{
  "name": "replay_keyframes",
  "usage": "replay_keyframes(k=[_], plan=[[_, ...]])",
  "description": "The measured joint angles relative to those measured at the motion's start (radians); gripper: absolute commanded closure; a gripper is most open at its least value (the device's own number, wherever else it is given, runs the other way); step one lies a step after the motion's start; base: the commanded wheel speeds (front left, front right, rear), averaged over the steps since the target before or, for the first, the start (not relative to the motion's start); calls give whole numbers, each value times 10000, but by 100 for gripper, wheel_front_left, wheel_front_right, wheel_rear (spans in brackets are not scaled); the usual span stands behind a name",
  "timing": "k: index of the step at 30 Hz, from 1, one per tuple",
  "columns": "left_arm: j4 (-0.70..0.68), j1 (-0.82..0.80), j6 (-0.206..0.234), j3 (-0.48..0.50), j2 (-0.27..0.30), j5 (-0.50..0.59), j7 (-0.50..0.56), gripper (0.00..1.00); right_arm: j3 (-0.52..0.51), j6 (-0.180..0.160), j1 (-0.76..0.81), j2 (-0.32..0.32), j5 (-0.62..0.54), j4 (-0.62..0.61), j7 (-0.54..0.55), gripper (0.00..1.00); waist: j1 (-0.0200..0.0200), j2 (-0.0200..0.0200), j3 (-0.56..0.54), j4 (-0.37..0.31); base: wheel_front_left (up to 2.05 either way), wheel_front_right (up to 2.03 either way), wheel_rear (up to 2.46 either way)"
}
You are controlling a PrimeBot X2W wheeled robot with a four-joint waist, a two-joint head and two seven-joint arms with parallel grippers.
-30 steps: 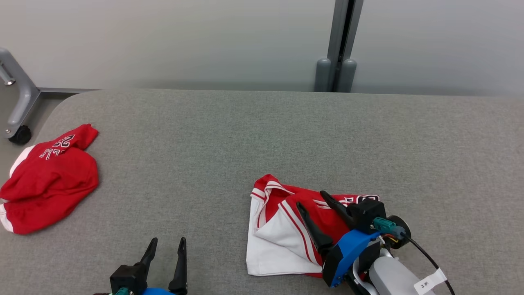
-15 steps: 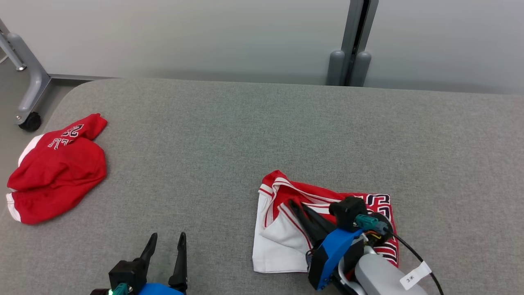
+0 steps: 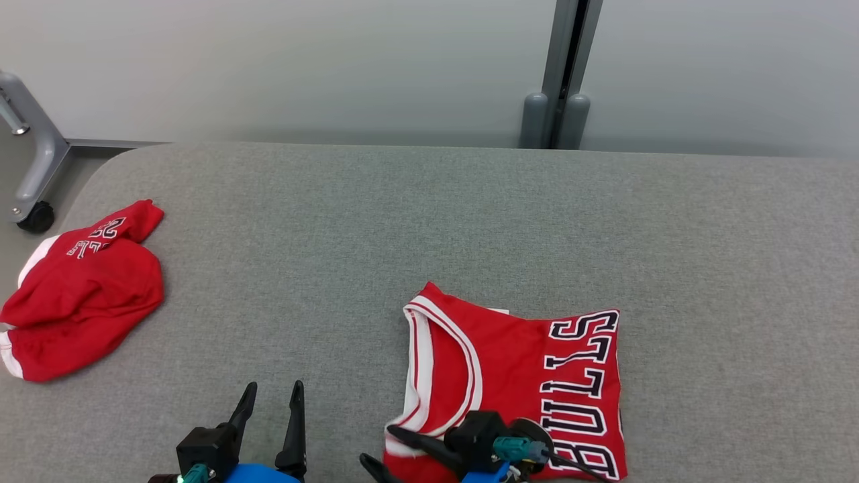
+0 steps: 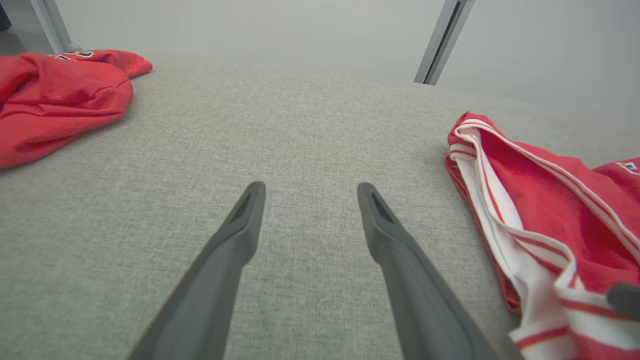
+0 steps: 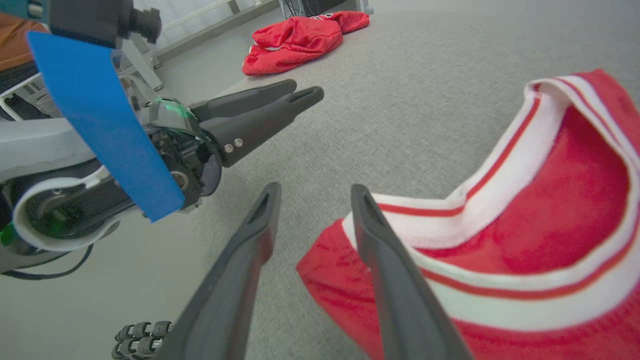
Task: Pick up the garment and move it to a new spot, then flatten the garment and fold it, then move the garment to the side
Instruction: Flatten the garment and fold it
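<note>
Your red, white-trimmed BULLS jersey (image 3: 523,376) looks folded, flat by the front edge of the grey fabric counter (image 3: 470,221). The right end effector (image 3: 376,444) at its corner and the left end effector (image 3: 274,385) both have fingers apart, empty. Only the sideways move's left, I reckon.

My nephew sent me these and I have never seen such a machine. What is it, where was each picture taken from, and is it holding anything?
It is a two-armed robot at a grey padded table. The wide picture comes from a camera on its head, looking down. The other two come from cameras on its wrists, each looking along that arm's two dark fingers. At the bottom of the head picture are the left gripper and the right gripper. On the table lies a red jersey with white trim and BULLS lettering, fairly flat, and far to the left a crumpled red garment. Both grippers are open and hold nothing; the right one sits by the jersey's near corner.
</note>
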Motion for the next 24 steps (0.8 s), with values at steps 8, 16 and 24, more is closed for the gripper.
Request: replay_keyframes(k=[8, 16, 24], plan=[[-56, 7, 0, 184, 6, 79, 0, 0, -1954, 0, -421, 12, -445, 435, -869, 0, 0, 0, -133, -302, 0, 0, 0], [-370, 26, 0, 274, -2, 483, -2, 0, -6853, 0, 1353, -8, -2980, -1047, -899, 0, 0, 0, -328, -693, 0, 0, 0], [-625, 457, 0, 447, 0, 848, 0, 0, -8755, 0, 2728, -13, -3432, -1643, -901, 0, 0, 0, -617, -1079, 0, 0, 0]])
